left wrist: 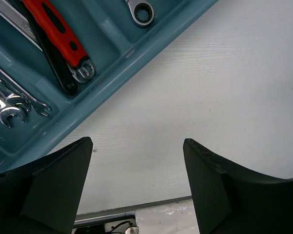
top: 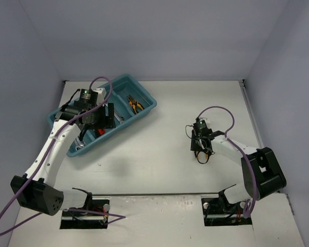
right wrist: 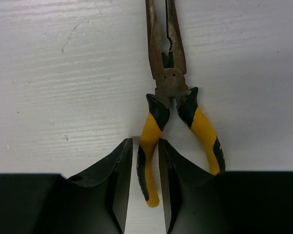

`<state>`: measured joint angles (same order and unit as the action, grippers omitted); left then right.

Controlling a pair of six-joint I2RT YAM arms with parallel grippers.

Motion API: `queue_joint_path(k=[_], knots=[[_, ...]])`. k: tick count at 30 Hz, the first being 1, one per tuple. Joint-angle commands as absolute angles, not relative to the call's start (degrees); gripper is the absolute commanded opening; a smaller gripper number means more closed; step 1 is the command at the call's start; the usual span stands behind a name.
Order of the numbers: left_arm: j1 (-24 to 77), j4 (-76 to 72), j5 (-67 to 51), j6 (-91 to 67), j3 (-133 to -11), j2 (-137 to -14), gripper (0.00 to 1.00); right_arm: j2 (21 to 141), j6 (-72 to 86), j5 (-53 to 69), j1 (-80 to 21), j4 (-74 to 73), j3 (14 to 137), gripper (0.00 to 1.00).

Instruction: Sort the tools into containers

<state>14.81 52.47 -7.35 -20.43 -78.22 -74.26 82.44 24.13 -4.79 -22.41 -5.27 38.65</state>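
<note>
The teal tray (top: 148,96) lies at the back left. It holds orange-handled pliers (top: 135,104), a red-handled wrench (left wrist: 58,29), a black-handled one (left wrist: 56,68) and silver wrenches (left wrist: 14,102). My left gripper (top: 105,117) hangs over the tray's near rim; in the left wrist view it (left wrist: 136,146) is wide open and empty above bare table. My right gripper (top: 201,145) is down on yellow-and-black long-nose pliers (top: 202,157) lying on the table at the centre right. In the right wrist view its fingers (right wrist: 145,141) are closed narrowly around the left handle of the pliers (right wrist: 168,83).
A ring-end silver wrench (left wrist: 141,10) lies in the neighbouring compartment. The tray wall (left wrist: 117,53) runs diagonally just beyond my left fingers. Grey walls close the table at the back and both sides. The arm bases stand at the near edge.
</note>
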Motion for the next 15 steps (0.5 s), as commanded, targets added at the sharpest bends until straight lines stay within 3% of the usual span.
queue_joint_path(k=[1, 6, 9, 15], knots=[[14.59, 50.54, -7.72, -21.16, -79.15, -73.07, 0.72, 84.11, 24.19, -5.18, -21.9, -4.39, 39.45, 0.21], [14.52, 50.54, -7.08, -20.93, -78.59, -72.77, 0.72, 85.41, 24.62, -5.77, -22.05, -4.39, 39.62, 0.12], [14.5, 50.54, -6.95, -20.75, -78.65, -72.86, 0.72, 84.28, 24.13, -6.75, -22.14, -4.39, 40.97, 0.0], [14.44, 50.62, -6.24, -20.19, -79.39, -72.75, 0.72, 79.38, 19.44, -5.14, -23.02, -4.42, 49.3, 0.0]])
